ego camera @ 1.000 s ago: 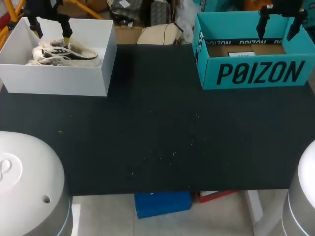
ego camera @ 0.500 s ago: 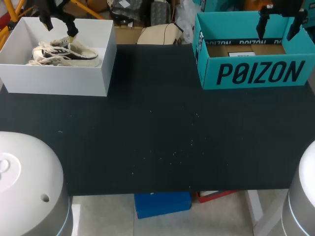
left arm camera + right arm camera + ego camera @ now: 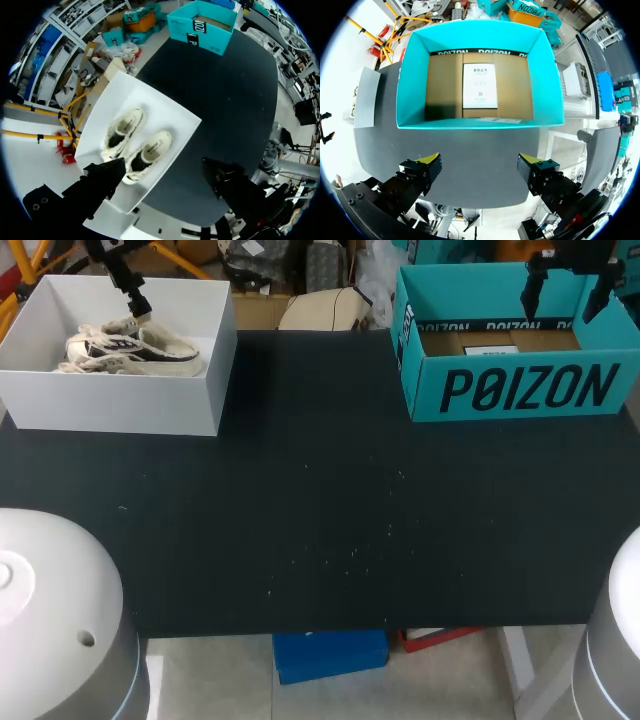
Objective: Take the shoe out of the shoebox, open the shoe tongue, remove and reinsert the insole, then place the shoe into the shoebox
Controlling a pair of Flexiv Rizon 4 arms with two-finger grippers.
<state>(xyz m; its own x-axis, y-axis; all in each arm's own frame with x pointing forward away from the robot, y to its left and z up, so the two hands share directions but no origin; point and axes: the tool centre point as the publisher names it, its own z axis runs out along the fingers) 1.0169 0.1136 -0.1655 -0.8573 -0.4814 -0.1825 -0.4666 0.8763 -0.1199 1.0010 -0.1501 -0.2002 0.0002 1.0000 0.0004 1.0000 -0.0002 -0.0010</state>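
A pair of cream shoes (image 3: 130,348) with dark trim lies in a white shoebox (image 3: 120,405) at the table's back left. My left gripper (image 3: 118,280) hangs open above the box's far side, touching nothing. From the left wrist view, both shoes (image 3: 135,145) lie side by side in the white box (image 3: 185,125), ahead of the open left gripper (image 3: 162,175). At the back right, my right gripper (image 3: 565,295) stands open above a teal shoebox (image 3: 520,390). In the right wrist view the teal box (image 3: 475,122) holds only a white label (image 3: 480,85), ahead of the open right gripper (image 3: 479,172).
The black table (image 3: 320,520) stretches bare between the two boxes and toward its front edge. Both boxes stand close to the back edge.
My left gripper has turned and drifted a little toward the back above the white box. The right arm, the shoes and both boxes have kept still.
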